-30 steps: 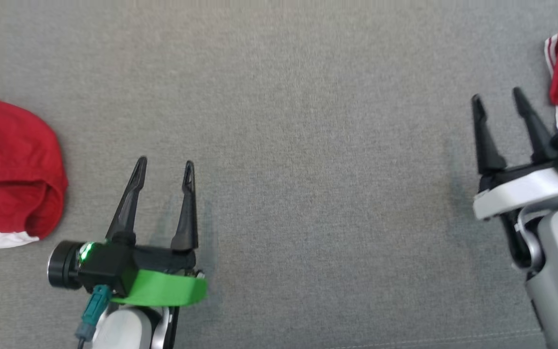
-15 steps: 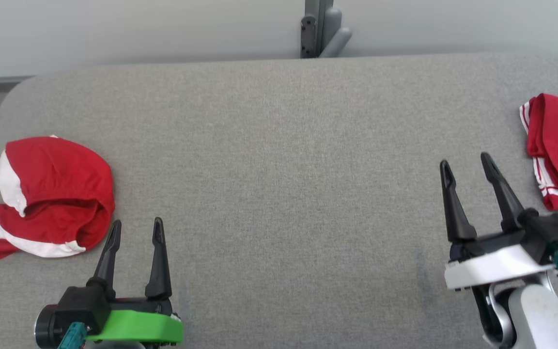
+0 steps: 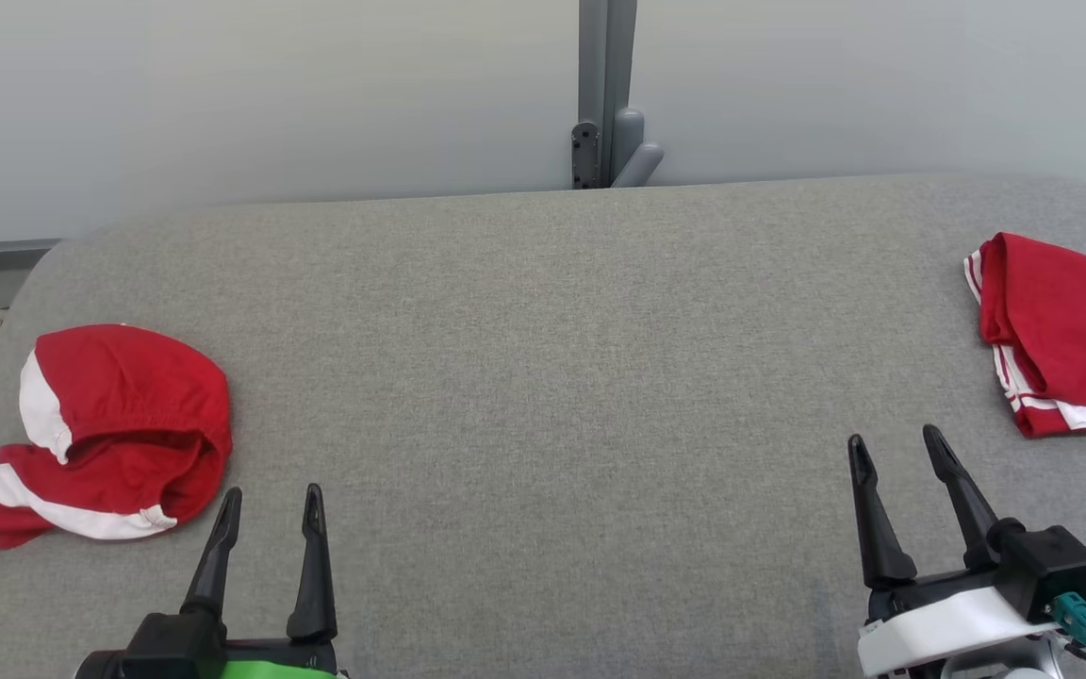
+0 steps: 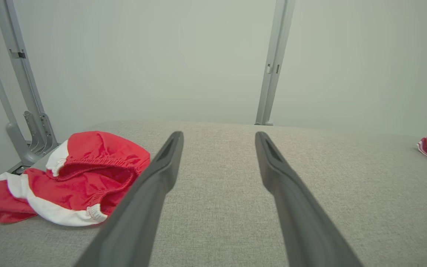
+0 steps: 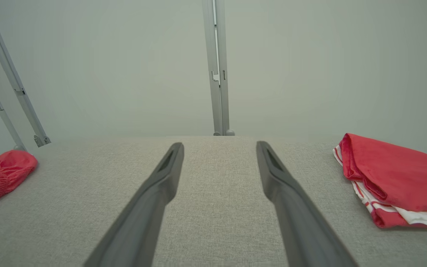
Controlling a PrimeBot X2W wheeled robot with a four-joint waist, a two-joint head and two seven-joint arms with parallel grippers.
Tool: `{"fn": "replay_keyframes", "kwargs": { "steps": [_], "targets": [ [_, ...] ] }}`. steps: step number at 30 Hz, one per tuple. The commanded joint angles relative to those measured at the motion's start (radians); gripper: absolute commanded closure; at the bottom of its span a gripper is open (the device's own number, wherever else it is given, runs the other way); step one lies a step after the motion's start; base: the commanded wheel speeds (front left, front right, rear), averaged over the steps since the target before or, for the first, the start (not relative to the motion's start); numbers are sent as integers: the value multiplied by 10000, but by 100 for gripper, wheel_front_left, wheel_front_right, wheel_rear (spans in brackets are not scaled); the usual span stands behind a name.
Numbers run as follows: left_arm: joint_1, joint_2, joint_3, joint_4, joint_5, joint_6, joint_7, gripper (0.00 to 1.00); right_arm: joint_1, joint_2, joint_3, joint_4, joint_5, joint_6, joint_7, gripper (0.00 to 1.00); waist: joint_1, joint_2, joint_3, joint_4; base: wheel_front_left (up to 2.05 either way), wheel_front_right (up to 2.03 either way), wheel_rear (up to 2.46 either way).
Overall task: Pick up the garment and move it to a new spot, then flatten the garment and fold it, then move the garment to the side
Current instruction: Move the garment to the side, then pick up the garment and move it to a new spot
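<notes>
We take this for a robotics lab or test bay, not a home: our bench is a grey cloth-covered table [image 3: 543, 377], plain pale panels [image 3: 222, 94] wall it off, a bare metal post [image 3: 605, 75] with a bolted bracket [image 3: 584, 156] stands at twelve o'clock, and slanted struts [image 4: 29, 89] at ten.

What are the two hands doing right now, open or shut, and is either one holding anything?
The left hand is open, holding nothing.
The right hand is open, holding nothing.
</notes>
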Motion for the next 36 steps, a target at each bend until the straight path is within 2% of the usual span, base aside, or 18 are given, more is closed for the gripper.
{"fn": "replay_keyframes", "kwargs": {
  "steps": [1, 23, 36],
  "targets": [
    [168, 4, 25, 35, 115, 30, -23, 0, 194, 22, 103, 72, -62, -11, -35, 0, 1, 0, -106, -96, 0, 0, 0],
    [266, 3, -179, 331, 381, -82, -23, 0, 478, -87, 247, 220, 122, -11, -35, 0, 1, 0, -228, 23, 0, 0, 0],
    [67, 3, -267, 367, 403, -104, -22, 0, 578, -164, 266, 87, 43, -11, -35, 0, 1, 0, -232, 657, 0, 0, 0]
  ]
}}
